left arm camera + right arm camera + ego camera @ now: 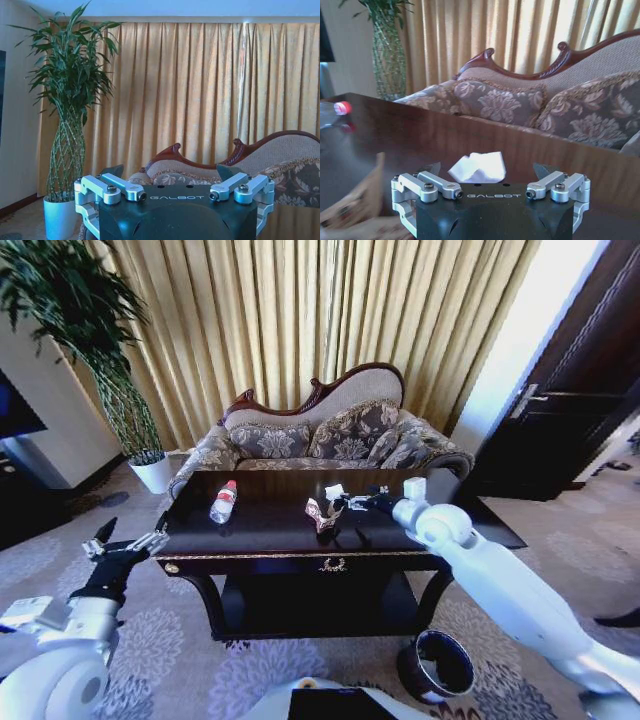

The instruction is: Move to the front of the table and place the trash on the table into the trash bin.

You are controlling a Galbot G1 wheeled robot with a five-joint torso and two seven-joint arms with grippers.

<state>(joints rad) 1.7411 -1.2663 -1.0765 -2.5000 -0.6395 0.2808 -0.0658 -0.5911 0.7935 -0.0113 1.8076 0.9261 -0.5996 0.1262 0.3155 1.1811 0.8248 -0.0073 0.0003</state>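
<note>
right gripper (pixel 490 172) jaws are spread wide around a white scrap on the dark surface.

just past the jaws, the white scrap (pixel 477 166) is seen lying between the two fingers but not yet pinched; on the table (pixel 260 530) it sits right of centre, beside the crumpled wrapper (pixel 320 513). for a clean pick, the jaws are best lowered until the scrap is well between them, then closed gently so the light paper is not pushed away. the bottle (pixel 224 502) is laid on its side at the left part of the surface, its long axis running front to back, red cap toward the sofa. the trash bin (pixel 437 665) is stood on the floor by the right front leg. the left gripper (pixel 127 545) is held wide off the left edge.
</note>
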